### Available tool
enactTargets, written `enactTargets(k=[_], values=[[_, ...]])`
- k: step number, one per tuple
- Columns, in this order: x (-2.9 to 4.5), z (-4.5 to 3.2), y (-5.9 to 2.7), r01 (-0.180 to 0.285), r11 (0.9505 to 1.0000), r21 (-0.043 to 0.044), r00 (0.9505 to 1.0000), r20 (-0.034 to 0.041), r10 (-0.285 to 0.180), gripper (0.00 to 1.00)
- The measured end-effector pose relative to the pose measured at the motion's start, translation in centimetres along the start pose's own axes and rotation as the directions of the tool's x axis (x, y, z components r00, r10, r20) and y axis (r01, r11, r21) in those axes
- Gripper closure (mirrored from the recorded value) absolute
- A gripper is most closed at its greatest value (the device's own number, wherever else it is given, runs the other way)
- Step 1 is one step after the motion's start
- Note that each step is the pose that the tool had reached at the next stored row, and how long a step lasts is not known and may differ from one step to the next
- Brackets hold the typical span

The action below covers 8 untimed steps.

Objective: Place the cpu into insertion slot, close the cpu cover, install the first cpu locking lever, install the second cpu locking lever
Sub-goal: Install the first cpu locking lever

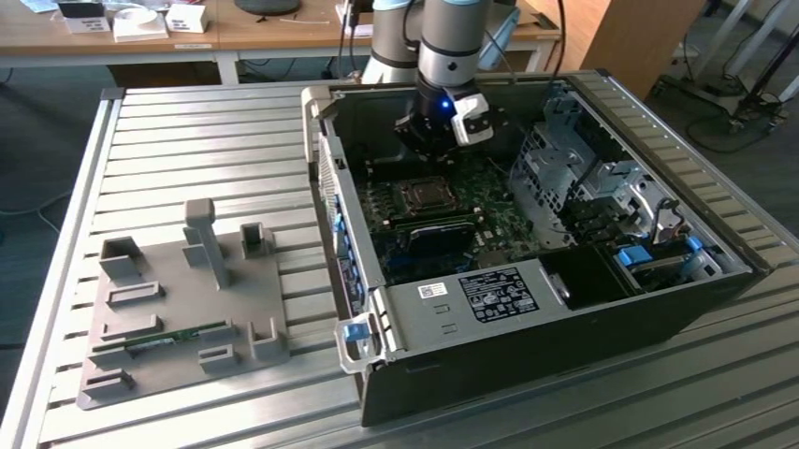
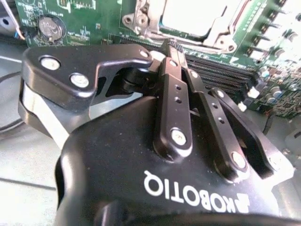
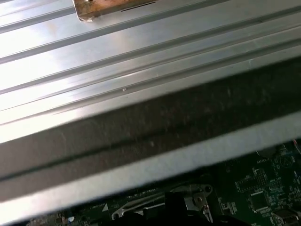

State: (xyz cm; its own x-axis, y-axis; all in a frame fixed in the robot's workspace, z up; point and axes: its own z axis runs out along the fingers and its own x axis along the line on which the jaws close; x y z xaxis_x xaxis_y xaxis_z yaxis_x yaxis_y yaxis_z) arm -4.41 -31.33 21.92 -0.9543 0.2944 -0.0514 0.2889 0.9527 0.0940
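The open computer case (image 1: pixel 525 309) lies on a slatted metal table. On its green board sits the insertion slot (image 1: pixel 425 195), a square socket with a metal rim. In the second wrist view the cpu (image 2: pixel 188 16) lies in it, its pale grey top showing through the window of the shiny cpu cover (image 2: pixel 221 36), which lies flat over it. My gripper (image 1: pixel 428 154) hangs just above the board at the socket's far edge. Its black fingers meet at the tips (image 2: pixel 170 45) with nothing between them. A metal corner of the socket (image 3: pixel 200 200) shows in the first wrist view.
Black memory slots (image 2: pixel 225 70) run beside the socket, and a coin battery (image 2: pixel 50 27) sits on the board. A labelled power supply (image 1: pixel 493 290) and a drive cage (image 1: pixel 587 168) crowd the case. On the exterior view's left, a grey fixture plate (image 1: pixel 187 290) holds a memory stick (image 1: pixel 163 341).
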Motion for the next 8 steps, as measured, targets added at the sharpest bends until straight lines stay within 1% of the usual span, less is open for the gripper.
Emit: enactTargets(k=[4, 7, 8], values=[[-0.21, -0.05, -0.69, 0.001, 1.0000, 0.0055, 1.0000, 0.0016, -0.001, 0.89], [-0.32, -0.08, -1.04, 0.002, 0.9999, 0.0171, 1.0000, 0.0052, -0.002, 0.89], [-0.35, -0.07, -1.13, 0.002, 0.9997, 0.0238, 1.0000, 0.0073, -0.002, 0.89]])
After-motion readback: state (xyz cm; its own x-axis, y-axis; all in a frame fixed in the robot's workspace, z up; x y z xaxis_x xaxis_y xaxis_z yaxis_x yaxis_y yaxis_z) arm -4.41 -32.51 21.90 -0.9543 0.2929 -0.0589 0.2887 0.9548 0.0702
